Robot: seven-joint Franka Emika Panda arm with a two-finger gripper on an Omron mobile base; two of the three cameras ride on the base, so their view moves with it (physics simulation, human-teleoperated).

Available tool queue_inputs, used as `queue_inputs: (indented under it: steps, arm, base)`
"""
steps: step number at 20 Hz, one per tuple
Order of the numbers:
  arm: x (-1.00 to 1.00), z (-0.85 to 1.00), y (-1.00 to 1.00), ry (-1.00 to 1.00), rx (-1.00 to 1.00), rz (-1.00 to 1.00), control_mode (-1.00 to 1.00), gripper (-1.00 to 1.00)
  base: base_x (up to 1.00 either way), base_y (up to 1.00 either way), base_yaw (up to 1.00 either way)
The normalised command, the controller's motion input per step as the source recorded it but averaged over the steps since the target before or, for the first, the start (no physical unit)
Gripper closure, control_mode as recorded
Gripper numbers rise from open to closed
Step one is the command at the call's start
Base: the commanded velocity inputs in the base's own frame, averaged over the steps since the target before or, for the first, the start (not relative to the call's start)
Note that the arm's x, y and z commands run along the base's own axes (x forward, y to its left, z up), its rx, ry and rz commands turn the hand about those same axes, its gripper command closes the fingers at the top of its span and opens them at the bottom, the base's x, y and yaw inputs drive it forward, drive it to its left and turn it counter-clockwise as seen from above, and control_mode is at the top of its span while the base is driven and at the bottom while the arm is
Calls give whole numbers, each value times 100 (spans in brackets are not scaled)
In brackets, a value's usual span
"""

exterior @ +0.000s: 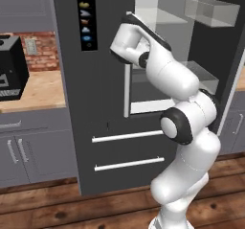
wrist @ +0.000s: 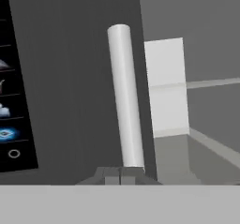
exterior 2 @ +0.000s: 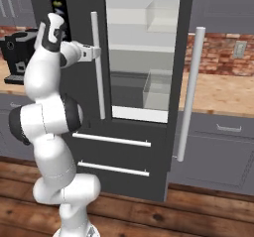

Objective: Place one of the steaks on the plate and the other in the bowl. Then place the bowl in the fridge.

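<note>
Closed fingers (wrist: 121, 175) touching upper part of fridge (wrist: 70, 78) left-door handle (wrist: 125, 96)

Fridge (exterior: 95, 103): top cut off by upper edge in both base views. Arm hides part of open compartment in left base view. Icon panel (wrist: 11, 101) cut by left edge in hand view, symbols too blurry to read. Coffee machine (exterior: 12, 70) cropped at left edge.

Wood floor (exterior: 48, 209), grey cabinets (exterior: 33, 151) (brick backsplash (exterior 2: 218, 52) above).
</note>
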Motion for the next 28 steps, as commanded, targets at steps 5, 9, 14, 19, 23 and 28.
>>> queue_inputs:
  steps: [5,9,14,19,23,28]
  arm:
    - [16,0,17,4,1,21,-100,100]
    - [41,5,0,-6,-22,4,-100,100]
    - [29,4,1,-3,-19,0,-100,-100]
    - [12,1,3,0,-1,0,-100,-100]
    - [17,0,-24,2,6,0,-100,-100]
    - [27,0,-41,-1,0,-2,-100,-100]
  base:
    - [0,0,0]
    - [0,0,0]
    - [0,0,0]
    - [0,0,0]
    - [0,0,0]
    - [0,0,0]
